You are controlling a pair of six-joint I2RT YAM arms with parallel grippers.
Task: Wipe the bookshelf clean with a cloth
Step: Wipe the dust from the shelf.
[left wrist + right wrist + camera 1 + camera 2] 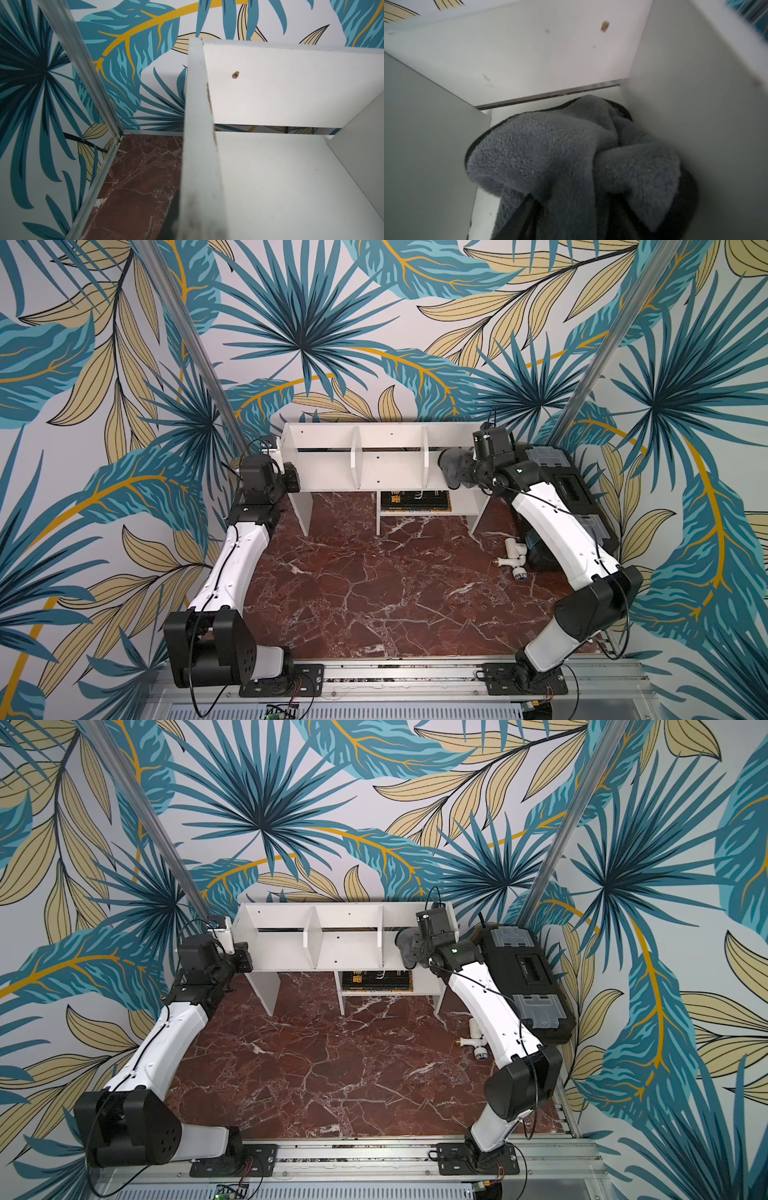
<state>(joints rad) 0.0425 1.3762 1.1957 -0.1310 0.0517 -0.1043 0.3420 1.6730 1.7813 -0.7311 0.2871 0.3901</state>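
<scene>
In both top views the cloth sits bunched in the right compartment of the bookshelf, draped over the right gripper. The left gripper is at the shelf's left end.

The marble table lies open in front. A black toolbox stands just right of the shelf (little elbow room there), with a white pipe fitting near it.

In the left wrist view the bookshelf runs its left end edge straight into the gripper, which seems to pinch it narrowly.

In the right wrist view the cloth is bunched between the jaws, so I can tell that they grip it.

To wipe well, I judge: press the cloth flat on the board, drag it into the corners, and steady the left end firmly.
</scene>
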